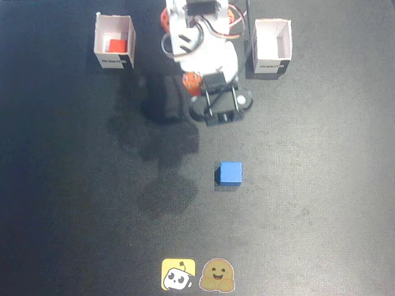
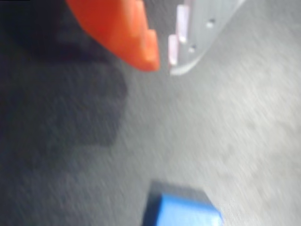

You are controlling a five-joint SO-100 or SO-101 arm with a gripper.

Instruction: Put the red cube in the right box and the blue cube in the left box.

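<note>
The red cube [image 1: 116, 45] lies inside the white box [image 1: 114, 58] at the top left of the fixed view. Out on the dark mat sits the blue cube [image 1: 231, 173], below the arm [image 1: 203, 55] and apart from it. The wrist view shows the blue cube [image 2: 188, 213] at the bottom edge, blurred. My gripper [image 2: 163, 63] comes in from the top there, an orange finger [image 2: 127, 33] and a white finger [image 2: 197, 33] nearly touching, with nothing between them. It hangs well short of the blue cube.
A second white box [image 1: 272, 61] stands at the top right of the fixed view with nothing showing inside. Two stickers, a yellow one [image 1: 179, 274] and a brown smiling one [image 1: 217, 275], lie at the mat's bottom edge. Arm shadows darken the mat's left centre.
</note>
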